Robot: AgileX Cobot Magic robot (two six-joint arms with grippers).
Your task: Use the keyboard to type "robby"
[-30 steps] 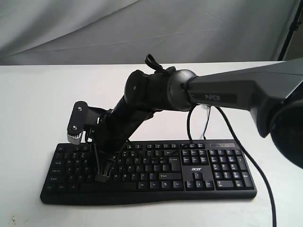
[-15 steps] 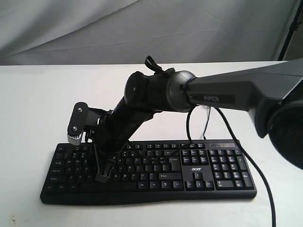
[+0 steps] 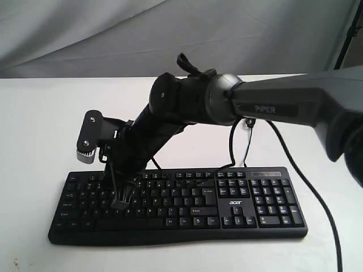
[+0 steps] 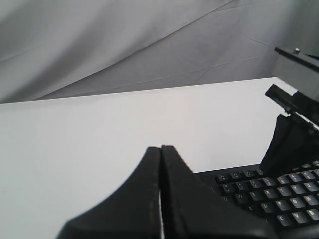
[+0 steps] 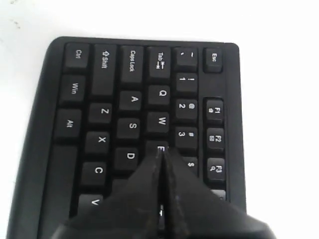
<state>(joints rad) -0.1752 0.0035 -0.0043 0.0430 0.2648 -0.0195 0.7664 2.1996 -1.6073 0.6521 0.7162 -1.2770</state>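
The black keyboard (image 3: 198,198) with its white acer logo lies on the white table near the front edge. My right arm reaches across it from the right. The right gripper (image 3: 121,203) is shut, empty, and points down at the left letter keys. In the right wrist view the right gripper (image 5: 161,149) has its tip at the edge of the E key (image 5: 160,147) on the keyboard (image 5: 132,99); contact cannot be told. My left gripper (image 4: 160,147) is shut on nothing, over bare table beside the keyboard (image 4: 259,191). It is out of the exterior view.
A thin black cable (image 3: 317,198) runs from behind the keyboard off the front right. Grey cloth (image 3: 113,34) hangs behind the white table (image 3: 45,113). A dark stand (image 3: 349,34) leans at the back right. The right arm's wrist (image 4: 294,134) shows in the left wrist view.
My right gripper has lifted slightly. Its wrist and forearm have risen with it.
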